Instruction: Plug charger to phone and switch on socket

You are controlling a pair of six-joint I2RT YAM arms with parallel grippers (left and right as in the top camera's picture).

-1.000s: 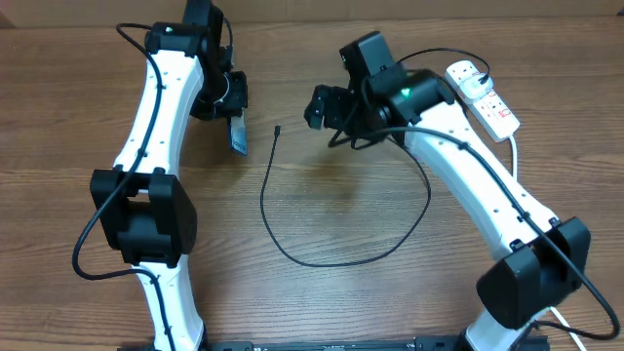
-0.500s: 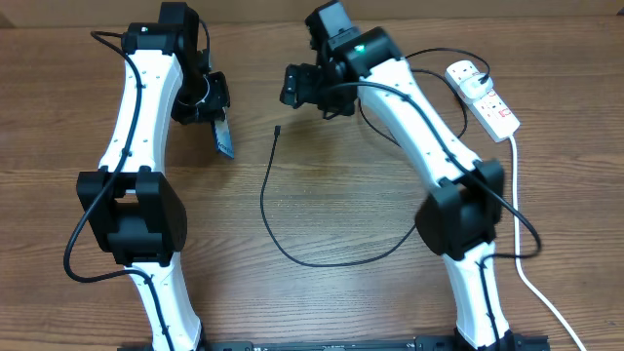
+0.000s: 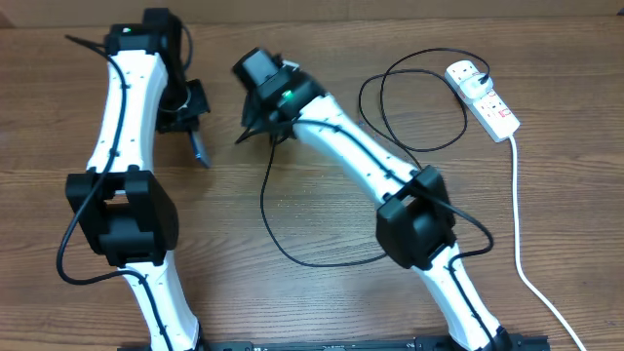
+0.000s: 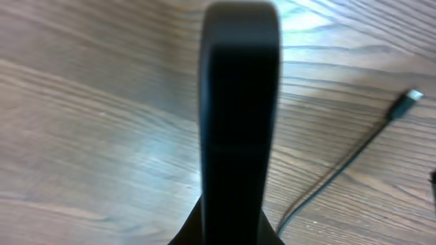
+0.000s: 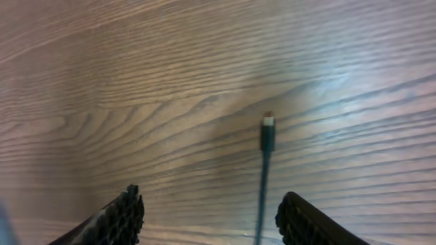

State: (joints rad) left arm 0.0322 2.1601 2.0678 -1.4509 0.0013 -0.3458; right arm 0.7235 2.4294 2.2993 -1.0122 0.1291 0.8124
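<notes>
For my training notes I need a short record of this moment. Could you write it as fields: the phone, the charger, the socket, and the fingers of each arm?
phone: held on edge, clamped in the left fingers
charger: lies in a loop on the table; its tip is free, not in the phone
right fingers: apart, above the tip, one on each side of it, holding nothing
socket: at the far right of the table; the charger runs to it; switch position too small to tell
</notes>
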